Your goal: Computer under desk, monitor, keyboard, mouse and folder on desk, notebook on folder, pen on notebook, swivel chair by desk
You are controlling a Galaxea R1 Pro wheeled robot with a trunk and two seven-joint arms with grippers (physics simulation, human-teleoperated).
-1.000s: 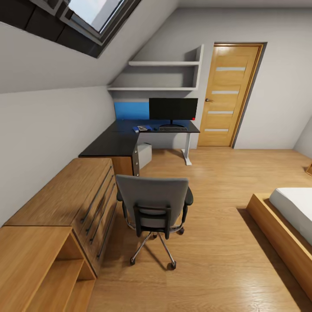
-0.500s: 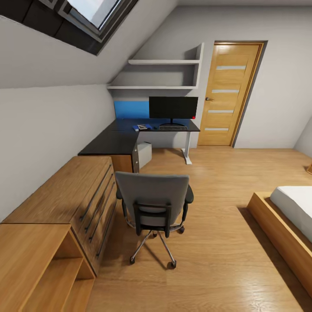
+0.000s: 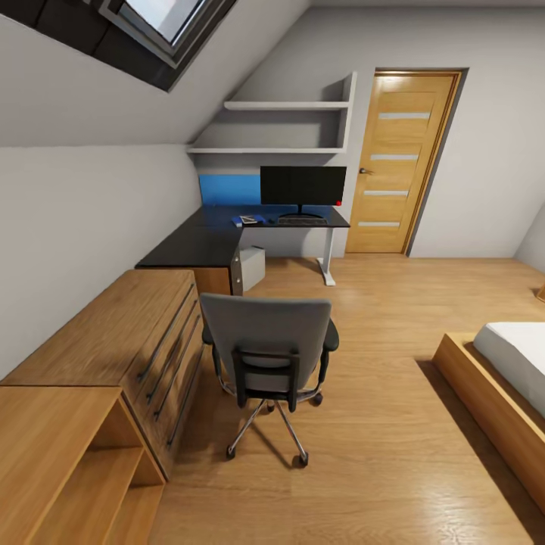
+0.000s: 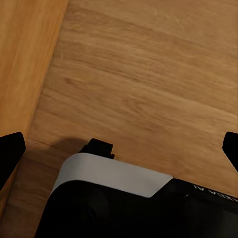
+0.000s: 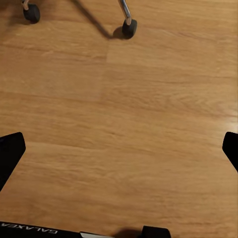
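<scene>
one wide wooden floor [image 3: 363,325] of light oak planks runs through the room under a sloped grey ceiling with a dark-framed skylight [image 3: 163,19]. along the left wall stands a long light wood cabinet with dark bar handles [image 3: 129,341], and at the right edge a low wood-framed bed with a white mattress [image 3: 507,363]. a tall oak door with frosted slots [image 3: 399,159] closes the far wall, with two grey wall shelves [image 3: 288,129] beside it.

in the far corner sits the long black l-shaped desk [image 3: 204,246] on white legs. on it the very wide black-fronted monitor [image 3: 303,185] stands upright on its thin stand, with the slim black keyboard [image 3: 302,222] lying just in front of it. left of the keyboard lies the flat bright blue folder [image 3: 252,220] with a small pale grey notebook [image 3: 247,222] on top – too small to tell more. under the desk, beside the drawer pedestal, stands the plain light grey boxy computer tower [image 3: 252,268].

the grey-upholstered swivel chair [image 3: 266,352] with black armrests and a chrome star base stands mid-floor, well apart from the desk, its back toward the camera.

the left gripper [image 4: 119,151] has its black fingers [image 4: 10,153] spread wide and empty above the floor. the right gripper [image 5: 119,151] is likewise spread wide, holding nothing – two chair casters [image 5: 129,28] show ahead of it.
</scene>
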